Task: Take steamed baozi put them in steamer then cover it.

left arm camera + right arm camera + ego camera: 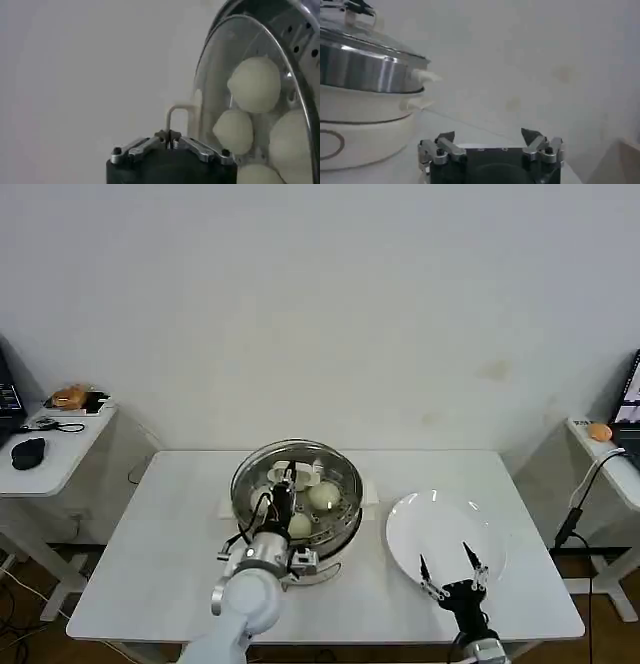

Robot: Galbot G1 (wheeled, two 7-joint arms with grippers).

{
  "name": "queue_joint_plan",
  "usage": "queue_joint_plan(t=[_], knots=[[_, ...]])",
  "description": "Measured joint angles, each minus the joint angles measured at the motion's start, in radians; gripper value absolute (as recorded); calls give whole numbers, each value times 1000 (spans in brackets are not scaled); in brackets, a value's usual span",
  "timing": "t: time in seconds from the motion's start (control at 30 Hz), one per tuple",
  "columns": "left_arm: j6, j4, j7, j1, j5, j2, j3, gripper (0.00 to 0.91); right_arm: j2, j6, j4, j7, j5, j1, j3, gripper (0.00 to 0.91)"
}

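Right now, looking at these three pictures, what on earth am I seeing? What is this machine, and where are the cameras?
It is a robot with two arms, each ending in a claw. The wide picture comes from a camera on its head, looking down at a white table. The other two come from cameras on its wrists.

On the table stands a shiny steamer with round white baozi inside, seen through the glass cover held just over it. The left claw is shut on the cover's pale handle. Beside the steamer lies a white plate with nothing on it. The right claw hangs open above the plate's near edge, holding nothing.
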Motion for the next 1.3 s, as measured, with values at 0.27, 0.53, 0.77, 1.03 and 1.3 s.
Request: queue_joint_plan(t=[0.27,0.53,0.77,1.03,1.3], knots=[[-1,-7,9,10,6,-4,3,0,0,0,-5,0,-2,3,-3,907],[-1,-18,20,15,3,-5,2,0,1,1,-9,0,-8,3,-9,907],[-1,-29,28,17,1,-4,2,0,1,1,-11,1,-12,4,-16,907],[-3,-32,30,17,0,-7,0,725,1,2,-15,1,-15,4,-21,907],[-14,-38,24,26,4,-13,-2,907,1,3,-18,1,-18,5,-24,907]])
